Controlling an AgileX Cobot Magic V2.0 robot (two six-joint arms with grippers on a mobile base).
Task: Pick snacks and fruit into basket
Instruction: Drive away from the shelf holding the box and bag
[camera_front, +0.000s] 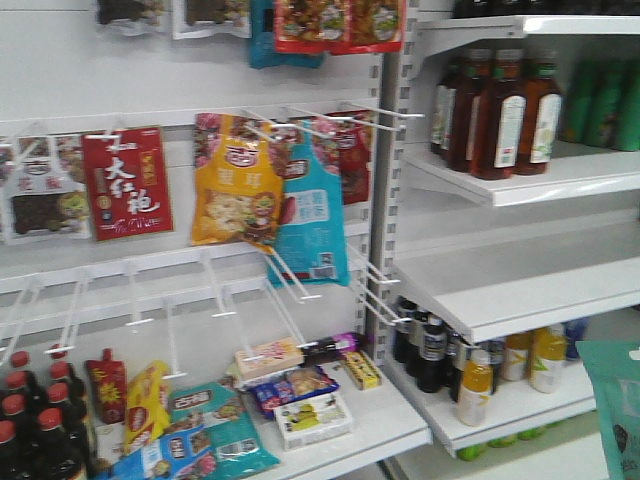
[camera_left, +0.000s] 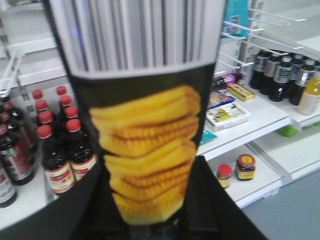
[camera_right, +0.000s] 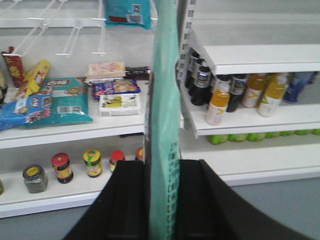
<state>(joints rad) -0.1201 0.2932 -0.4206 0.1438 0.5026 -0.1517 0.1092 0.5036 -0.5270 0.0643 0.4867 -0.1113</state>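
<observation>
Our right fingers (camera_right: 125, 200) are clenched on the mint-green pouch (camera_right: 162, 125). It stands thin and edge-on in the middle of the right wrist view. Our left fingers (camera_left: 225, 215) are grasping a black pack (camera_left: 150, 150) with yellow biscuits and a bar code on it. That pack fills the middle of the left wrist view. We see no basket and no fruit anywhere.

What could go wrong? We think the green pouch is soft and held only near its bottom. It could flop over or slide out if we swing fast. The white shelf (camera_right: 250, 52) with the juice bottles (camera_right: 219, 102) sits just to its right in the picture. We can't tell how near it is, so the top might bump there. With no basket in sight, we could also let go in the wrong spot.

The front view shows only a corner of the green pouch at the lower right, and no fingers. It does show the hanging bags (camera_front: 235, 185) in the upper left. Only the wrist views show each grip.
</observation>
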